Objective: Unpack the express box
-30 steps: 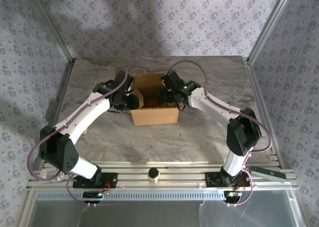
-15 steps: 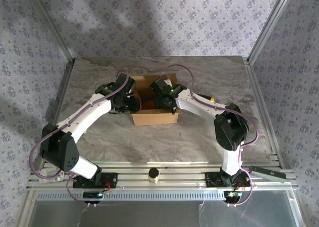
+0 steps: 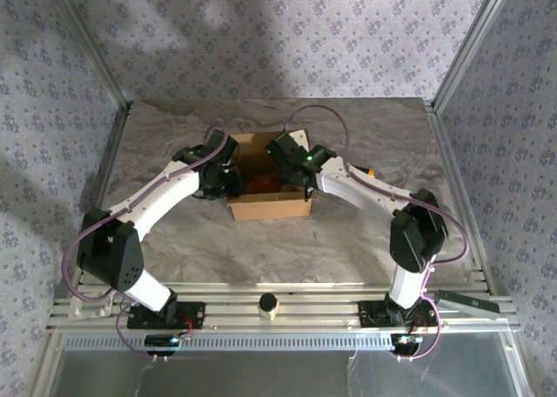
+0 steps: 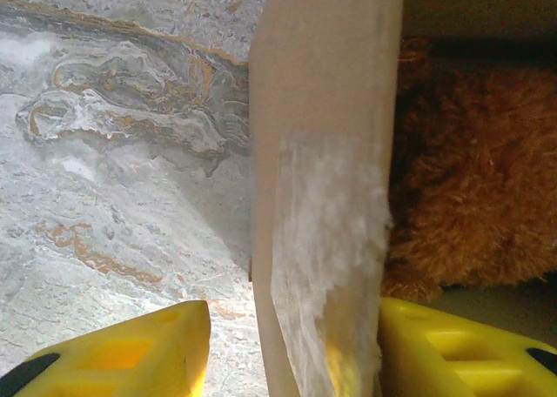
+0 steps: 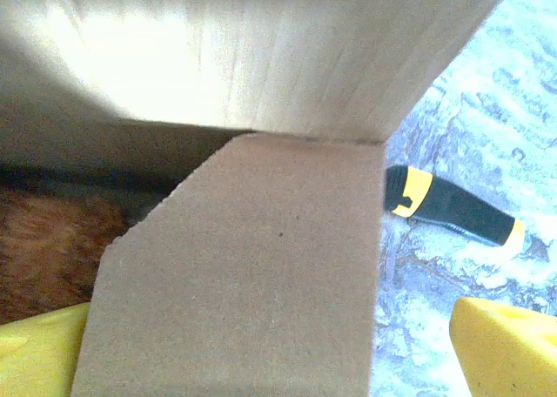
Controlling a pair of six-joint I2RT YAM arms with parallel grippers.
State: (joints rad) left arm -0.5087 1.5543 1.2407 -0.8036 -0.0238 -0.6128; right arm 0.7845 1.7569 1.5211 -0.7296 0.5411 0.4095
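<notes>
Top external view: the express box (image 3: pixel 270 204) sits on the counter (image 3: pixel 348 232) about midway between the left and right edges, nearer the far edge than the near one. Its open top faces up and its plain front wall faces the arm bases. Its long axis looks to run left to right, roughly parallel with the counter's near edge, though the sides differ only slightly from this angle. A brown plush toy (image 3: pixel 261 181) lies inside on the box floor.

The left end effector (image 3: pixel 229 179) is at the box's left wall and the right end effector (image 3: pixel 294 178) is at its right side, each arm reaching in from its own side.

Left wrist view: the end effector stands part-spread astride the upright left wall, which carries a strip of torn, whitish tape (image 4: pixel 331 240). One yellow finger (image 4: pixel 130 353) is outside over the counter, with bare marble showing between it and the cardboard. The other is inside, right beside the taped face, with the plush toy just beyond it. The wall is not pinched.

Right wrist view: the fingers (image 5: pixel 509 345) are spread wide to either side of a cardboard flap (image 5: pixel 244 275) with one clipped corner — no contact with it shows. The toy lies in shadow on the inner side. On the outer side a black-and-yellow box cutter (image 5: pixel 444 210) lies on the counter near the box's right wall.
</notes>
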